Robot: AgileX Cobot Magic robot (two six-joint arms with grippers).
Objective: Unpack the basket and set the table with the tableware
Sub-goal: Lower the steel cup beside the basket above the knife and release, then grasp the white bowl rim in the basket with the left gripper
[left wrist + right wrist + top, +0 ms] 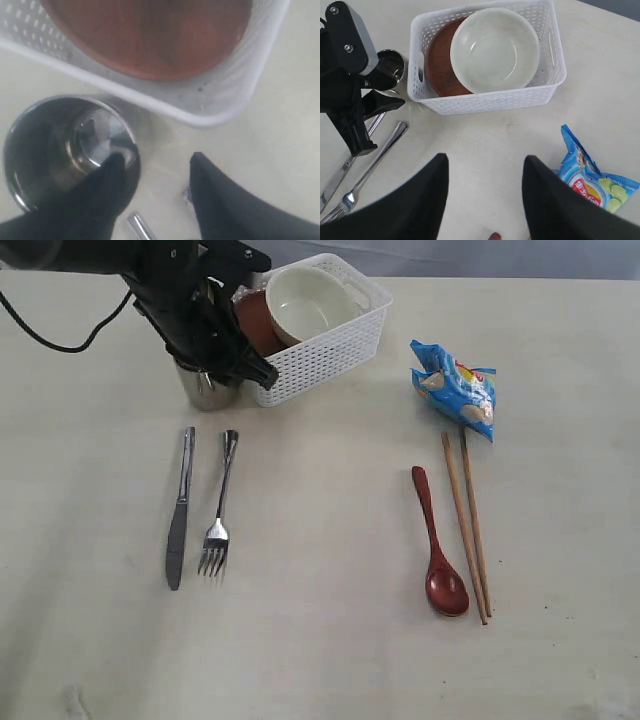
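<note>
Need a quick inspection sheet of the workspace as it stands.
Surface: table pale, no spills seen.
Job's things: bowl and plate in basket; cup beside it; knife, fork, spoon, chopsticks laid out.
Clutter: blue snack bag near chopsticks.
Grippers: left gripper open, at cup's rim; right gripper open, empty.
Cables: black cable loops above the table, far left.
Surroundings: nothing seen.

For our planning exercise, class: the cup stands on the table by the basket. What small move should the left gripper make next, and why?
Probably lift the left gripper straight up, clear of the steel cup. Its jaws stand apart at the rim, the cup sits upright, and the bowl and plate wait in the basket.
</note>
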